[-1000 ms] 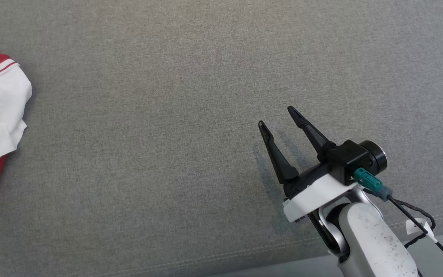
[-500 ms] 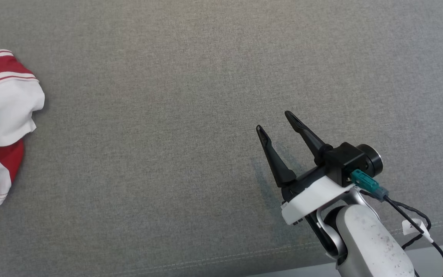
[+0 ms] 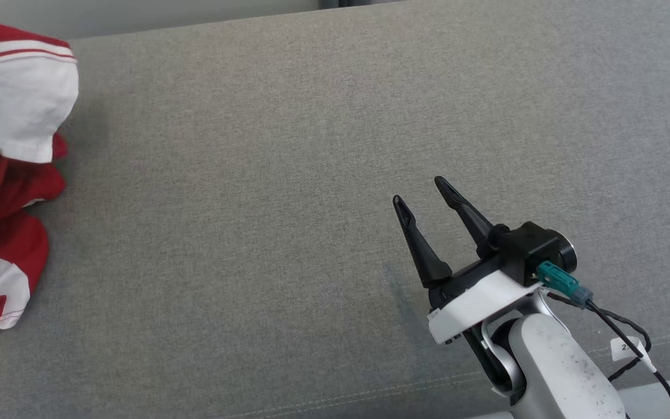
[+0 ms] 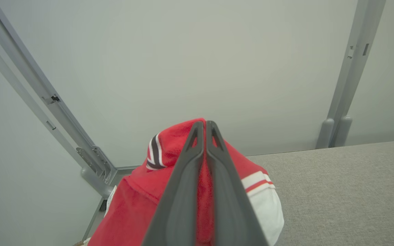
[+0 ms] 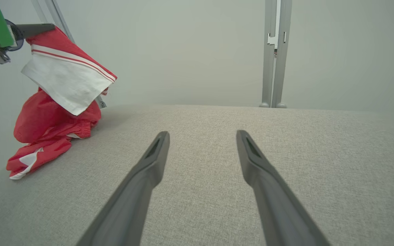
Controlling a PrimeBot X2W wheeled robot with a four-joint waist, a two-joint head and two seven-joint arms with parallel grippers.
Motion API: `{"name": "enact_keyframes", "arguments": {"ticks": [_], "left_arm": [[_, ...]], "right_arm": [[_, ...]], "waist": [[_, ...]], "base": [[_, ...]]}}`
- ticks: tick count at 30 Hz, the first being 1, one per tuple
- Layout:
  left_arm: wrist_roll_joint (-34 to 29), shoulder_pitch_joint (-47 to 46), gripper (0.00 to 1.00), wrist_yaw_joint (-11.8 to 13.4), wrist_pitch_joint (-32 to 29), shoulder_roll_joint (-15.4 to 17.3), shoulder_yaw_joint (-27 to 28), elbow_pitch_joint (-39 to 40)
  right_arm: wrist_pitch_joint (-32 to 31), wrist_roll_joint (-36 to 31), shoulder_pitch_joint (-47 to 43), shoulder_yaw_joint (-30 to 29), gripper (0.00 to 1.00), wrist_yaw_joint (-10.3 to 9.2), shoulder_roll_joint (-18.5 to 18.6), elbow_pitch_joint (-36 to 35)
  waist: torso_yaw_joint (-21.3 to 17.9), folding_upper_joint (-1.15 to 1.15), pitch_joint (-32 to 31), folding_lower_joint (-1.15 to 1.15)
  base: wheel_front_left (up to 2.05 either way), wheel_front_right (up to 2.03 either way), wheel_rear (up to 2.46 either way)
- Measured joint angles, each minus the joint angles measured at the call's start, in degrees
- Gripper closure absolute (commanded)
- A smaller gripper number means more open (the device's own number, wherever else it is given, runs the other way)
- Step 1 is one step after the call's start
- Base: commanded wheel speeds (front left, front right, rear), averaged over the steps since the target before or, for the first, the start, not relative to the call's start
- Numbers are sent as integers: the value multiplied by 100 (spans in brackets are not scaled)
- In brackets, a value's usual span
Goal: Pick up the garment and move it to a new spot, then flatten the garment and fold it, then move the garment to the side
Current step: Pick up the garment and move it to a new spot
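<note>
— Red and white cloth over there, that's the garment (image 5: pixel 63 78), isn't it? Bunched up at the far left end of the grey bench (image 3: pixel 288 145).

— That's it. The upper part is lifted clear of the fabric top, and the lower red folds lie in a heap on the bench, close to its back left corner.

— What's holding it up?

— The left tool (image 4: pixel 205 124). Its two dark fingers are pressed together with red cloth pinched between them, the tips almost meeting. A white panel edged with red stripes hangs down from the pinch on one side.

— And the other arm?

— The right tool (image 3: pixel 417 191) is well apart from the garment, over bare bench toward the front right. Its fingers are spread wide with nothing between them. The tips are well clear above the fabric top.

— Anything else around?

— A pale wall (image 5: pixel 190 51) behind the bench, with grey metal posts (image 5: pixel 274 51) standing against it. A black cable (image 3: pixel 631 326) with a small white tag loops off the right wrist.
</note>
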State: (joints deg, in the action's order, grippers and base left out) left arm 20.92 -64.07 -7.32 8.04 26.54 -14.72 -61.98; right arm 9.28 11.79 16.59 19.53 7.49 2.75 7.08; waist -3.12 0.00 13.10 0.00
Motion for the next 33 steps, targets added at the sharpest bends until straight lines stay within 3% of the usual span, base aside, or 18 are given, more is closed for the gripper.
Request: {"name": "enact_keyframes", "arguments": {"ticks": [18, 27, 33], "left_arm": [[1194, 473, 100, -7, -646, -113, -1188, 2542], [1403, 1077, 100, 82, -942, -511, -1507, 3571], [1579, 1519, 100, 218, -932, -956, -1668, 3815]], "right_arm": [[316, 275, -78, -204, 0, 0, 2, 369], [401, 343, -83, -230, 0, 0, 3, 452], [446, 375, -83, -257, 0, 0, 3, 478]], "waist": [[-624, 0, -387, 0], [-1047, 0, -478, 0], [-1245, 0, -492, 0]], "base": [[0, 0, 0], [0, 0, 0], [0, 0, 0]]}}
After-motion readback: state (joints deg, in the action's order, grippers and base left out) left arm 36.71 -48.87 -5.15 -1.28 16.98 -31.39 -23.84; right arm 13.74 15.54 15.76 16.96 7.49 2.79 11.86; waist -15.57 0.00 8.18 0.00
